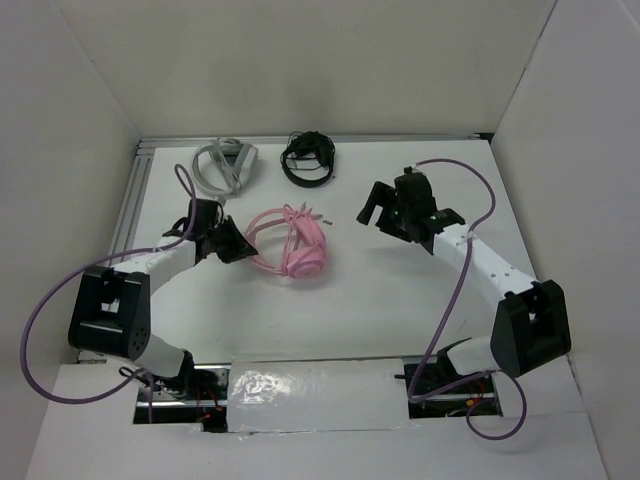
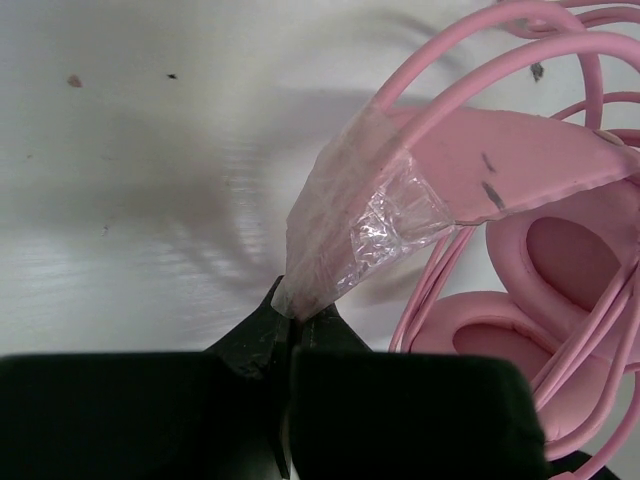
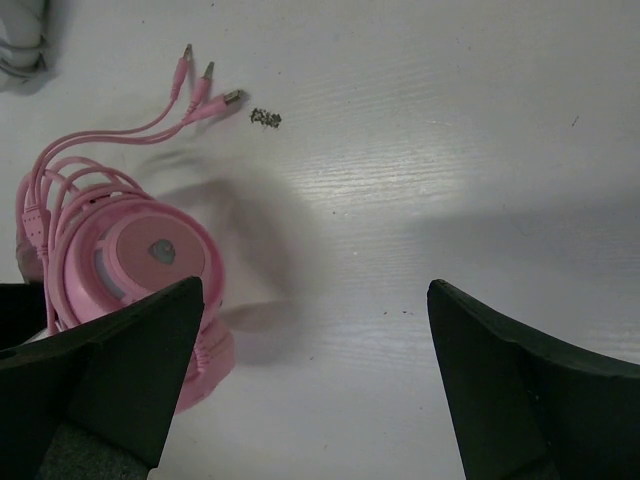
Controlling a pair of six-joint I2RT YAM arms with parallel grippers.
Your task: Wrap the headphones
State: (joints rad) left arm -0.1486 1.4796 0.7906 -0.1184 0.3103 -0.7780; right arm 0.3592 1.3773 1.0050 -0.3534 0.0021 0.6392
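At centre-left of the white counter (image 1: 400, 300), the pink headphones (image 1: 292, 245) lie folded, earcups together, with the thin cable (image 3: 60, 185) looped in several turns around them. The left gripper (image 2: 295, 315) is fully closed, its black fingertips pinching the narrow end of a clear film strip (image 2: 350, 225). The strip is glossy, crinkled and translucent, and its wider end is stuck around the flat pink headband (image 2: 520, 160). Soft oval ear pads (image 2: 570, 260) with recessed centres sit beside the headband in the left wrist view, crossed by smooth round cable loops.

The right gripper (image 3: 315, 290) stands with its jaws spread wide and holds nothing. It hangs over bare counter to the right of the headphones and apart from them. Its wrist view shows the round outer face of one earcup (image 3: 150, 255), a smooth disc with a small grey mark at its middle. Three slim metal-tipped plugs (image 3: 205, 85) fan out from the cable end, just beside a small dark speck (image 3: 265, 118).

Grey headphones (image 1: 228, 165) and black headphones (image 1: 308, 158) rest near the far edge, well apart from both grippers.
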